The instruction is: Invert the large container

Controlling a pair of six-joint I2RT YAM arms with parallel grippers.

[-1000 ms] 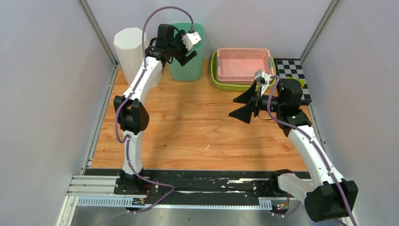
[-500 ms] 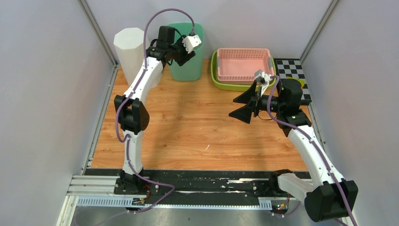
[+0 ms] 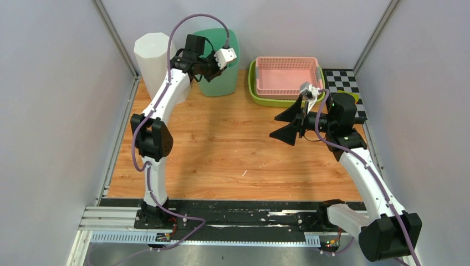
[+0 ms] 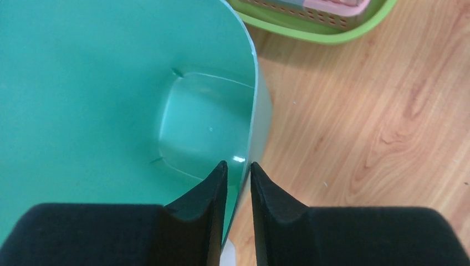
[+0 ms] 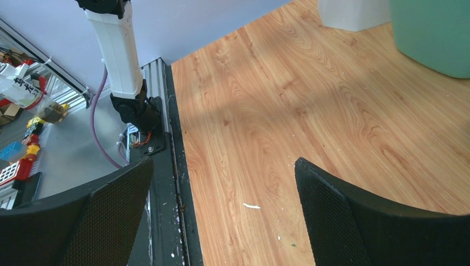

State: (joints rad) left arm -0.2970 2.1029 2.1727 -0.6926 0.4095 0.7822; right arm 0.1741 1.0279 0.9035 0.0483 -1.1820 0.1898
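The large container (image 3: 226,83) is a teal bin standing upright at the back of the table, open mouth up. In the left wrist view I look down into the large container (image 4: 111,83) and see its bare floor. My left gripper (image 3: 214,65) sits over its near rim. One finger of that left gripper (image 4: 238,164) is inside the wall and one outside, closed to a narrow slit round the rim. My right gripper (image 3: 274,126) hovers wide open over the right-middle of the table, far from the bin, and the right gripper (image 5: 224,162) has nothing between its fingers.
A tall white container (image 3: 152,55) stands just left of the teal bin. A pink basket (image 3: 288,75) sits in a green tray (image 3: 256,91) at the back right, beside a checkerboard (image 3: 343,83). Grey walls close in both sides.
My left gripper has dropped onto the bin's rim and its fingers have closed from wide apart to a narrow slit round the wall. The right arm has not moved.
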